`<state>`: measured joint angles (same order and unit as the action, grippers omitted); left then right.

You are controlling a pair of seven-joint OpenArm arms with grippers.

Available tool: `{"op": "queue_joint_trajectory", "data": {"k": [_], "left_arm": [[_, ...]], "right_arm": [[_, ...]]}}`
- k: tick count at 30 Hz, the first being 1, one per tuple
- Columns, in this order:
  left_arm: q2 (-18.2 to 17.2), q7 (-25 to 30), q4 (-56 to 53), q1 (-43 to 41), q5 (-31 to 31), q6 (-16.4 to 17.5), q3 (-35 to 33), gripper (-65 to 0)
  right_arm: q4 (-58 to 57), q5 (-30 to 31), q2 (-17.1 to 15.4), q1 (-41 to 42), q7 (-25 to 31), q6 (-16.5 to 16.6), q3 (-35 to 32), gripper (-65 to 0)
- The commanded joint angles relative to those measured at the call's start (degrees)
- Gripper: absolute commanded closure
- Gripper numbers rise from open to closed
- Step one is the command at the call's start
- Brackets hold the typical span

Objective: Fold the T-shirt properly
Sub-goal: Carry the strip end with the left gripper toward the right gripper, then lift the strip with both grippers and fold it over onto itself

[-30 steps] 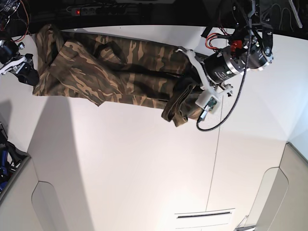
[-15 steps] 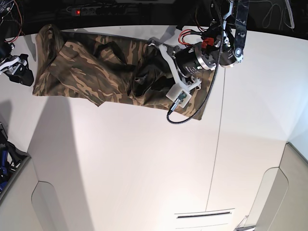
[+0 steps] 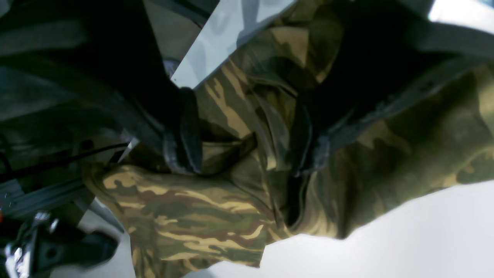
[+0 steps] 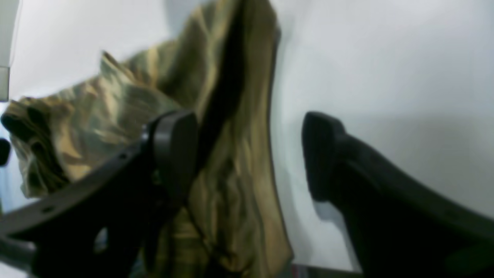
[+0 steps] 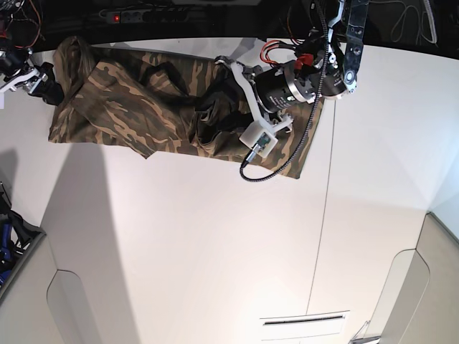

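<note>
On the white table [image 5: 215, 236], along its far edge: the T-shirt [image 5: 122, 115], camouflage cloth in green, brown and tan, spread flat in a long band from the left end to right of centre, with a rumpled fold heaped near its middle

Left gripper [image 3: 247, 139]: over that rumpled fold, its dark fingers [image 3: 185, 135] spread apart with cloth bunched between and beneath them; nothing pinched, as far as the dim, close wrist view allows

Right gripper [image 4: 251, 154]: at the shirt's left end, jaws wide apart, one finger over the cloth edge, the other over bare table; it holds nothing

Obstruction: the left arm's motor housing [image 5: 283, 89] and a looping black cable [image 5: 280, 161] cover part of the shirt's right portion in the base view

Surroundings: a dark strip with a small red light [image 5: 117, 17] behind the table

Labels, writing: none legible; the wrist views are blurred
</note>
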<state>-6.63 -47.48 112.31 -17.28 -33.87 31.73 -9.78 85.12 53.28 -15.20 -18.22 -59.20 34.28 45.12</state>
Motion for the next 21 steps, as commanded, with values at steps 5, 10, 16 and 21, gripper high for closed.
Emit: {"op": "queue_joint_trajectory", "data": {"k": [5,10,16,21], "left_arm": [[0.13,1.36,0.9,0.28,-1.03,0.24,-0.02,-38.7],[0.11,1.18,0.9,0.26,-1.01,0.22,0.0,-38.7],[0.11,1.18,0.9,0.26,-1.01,0.22,0.0,-38.7],[0.11,1.31,0.9,0.31,-1.03,0.22,0.0,-38.7]], "right_arm": [[-1.53,3.26,-0.94,0.39,0.61,0.63,-2.99,-42.0],[-1.53,4.85,-0.94,0.42,0.59,0.63,-5.7,-42.0],[-1.53,4.76,-0.94,0.44,0.61,0.63,-8.76,-41.9],[-1.53,4.61,-0.81,0.44,0.9,0.59,-9.79,-26.0]]}}
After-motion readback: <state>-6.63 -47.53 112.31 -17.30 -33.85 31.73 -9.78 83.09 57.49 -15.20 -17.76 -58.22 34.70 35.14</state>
